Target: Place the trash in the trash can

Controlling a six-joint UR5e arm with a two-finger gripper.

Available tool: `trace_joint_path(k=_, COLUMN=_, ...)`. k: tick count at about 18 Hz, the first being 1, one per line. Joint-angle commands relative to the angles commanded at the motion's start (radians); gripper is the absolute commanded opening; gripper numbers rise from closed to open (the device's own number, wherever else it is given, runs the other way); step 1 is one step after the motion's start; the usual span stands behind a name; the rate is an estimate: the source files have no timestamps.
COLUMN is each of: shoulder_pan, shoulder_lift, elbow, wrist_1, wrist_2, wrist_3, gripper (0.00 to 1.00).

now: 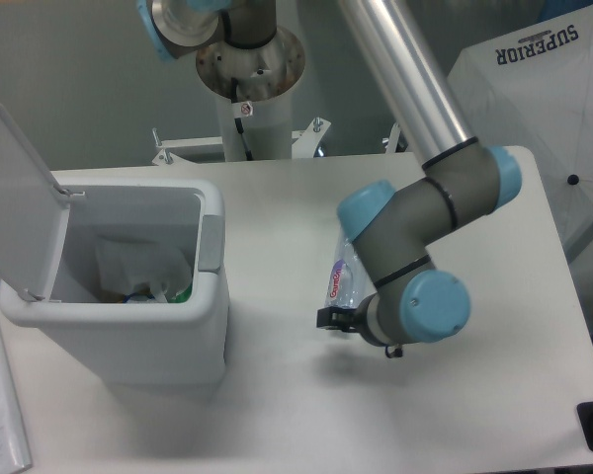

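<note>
Pincer [328, 319] sits low at the bottom end of the bottle [340, 280], which lies on the bench [277, 395] right of the bin [128, 326]; can't tell if it's gripping. Bin lid [15, 197] is up, pouch [128, 267] inside.

Trash can [128, 326] left, bottle [342, 279] right on table [277, 415], claw [328, 319] at its near end

A white table [277, 415] stands before a grey wall [79, 79], with a white "SUPERIOR" sheet [553, 89] at right.
</note>
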Motion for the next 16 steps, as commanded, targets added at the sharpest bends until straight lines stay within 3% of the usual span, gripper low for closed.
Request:
trace_joint_path(k=8, shoulder_pan=-0.037, shoulder_lift=-0.02, elbow=-0.018, wrist_1=0.005, wrist_2=0.121, wrist_3=0.009, gripper=1.0)
trace_joint_path(k=16, shoulder_pan=-0.049, shoulder_lift=-0.025, elbow=-0.029, wrist_1=0.0, wrist_2=0.129, wrist_3=0.012, gripper=0.62)
